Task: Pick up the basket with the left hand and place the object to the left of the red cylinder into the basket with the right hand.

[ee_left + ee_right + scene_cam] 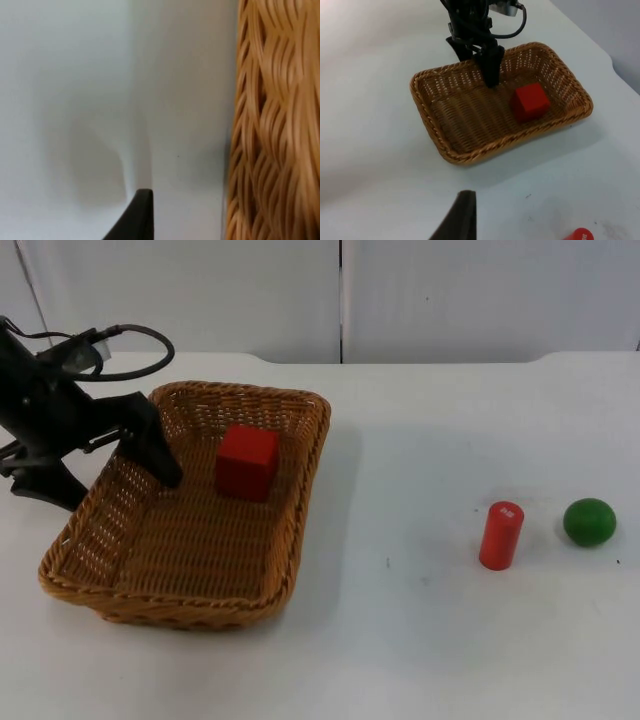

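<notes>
You see the white table running back to the grey wall. On its left side sits the basket, flat on the table. The left gripper is wide open astride that left wall, one finger inside the weave and the other hidden behind the rim; in the left wrist view the wicker stands close beside a fingertip. A red cube lies in the basket, toward its far end. Well to the right stands the red cylinder, with a green ball near it on its right. Of the right gripper you get one fingertip above the table, and it is partly open.
</notes>
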Controlling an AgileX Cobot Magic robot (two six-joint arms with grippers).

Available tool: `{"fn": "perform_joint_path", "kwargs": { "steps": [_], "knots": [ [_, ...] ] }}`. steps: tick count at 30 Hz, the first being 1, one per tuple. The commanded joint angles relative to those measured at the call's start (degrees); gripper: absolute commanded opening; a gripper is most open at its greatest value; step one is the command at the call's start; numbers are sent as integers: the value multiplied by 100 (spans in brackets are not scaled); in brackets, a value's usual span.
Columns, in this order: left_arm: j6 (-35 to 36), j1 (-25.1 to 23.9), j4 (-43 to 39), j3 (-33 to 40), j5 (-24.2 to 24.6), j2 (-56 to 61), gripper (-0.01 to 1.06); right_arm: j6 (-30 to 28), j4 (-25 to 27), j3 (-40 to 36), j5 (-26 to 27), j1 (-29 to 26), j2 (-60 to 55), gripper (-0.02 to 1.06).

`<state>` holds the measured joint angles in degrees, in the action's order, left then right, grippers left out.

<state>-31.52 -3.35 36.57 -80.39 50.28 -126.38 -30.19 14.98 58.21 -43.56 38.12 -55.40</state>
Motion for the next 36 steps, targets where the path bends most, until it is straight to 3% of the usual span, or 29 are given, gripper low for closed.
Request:
{"fn": "perform_joint_path", "kwargs": {
  "steps": [1, 7, 12, 25, 36],
  "knots": [
    [39, -11, 54, 14, 96, 60, 105, -22, 30, -8, -5, -22, 30, 90],
    [28, -11, 157, 14, 124, 60, 105, -112, 55, -8, 196, -22, 30, 90],
    [28, -11, 157, 14, 124, 60, 105, 137, 70, 22, 480, -22, 19, 90],
    [-28, -11, 172, 14, 184, 74, 105, 233, 10, 1275, -131, -22, -757, 90],
    [-12, -11, -114, 14, -277, 411, 105, 220, 10, 1357, -143, -22, -897, 90]
  ]
}}
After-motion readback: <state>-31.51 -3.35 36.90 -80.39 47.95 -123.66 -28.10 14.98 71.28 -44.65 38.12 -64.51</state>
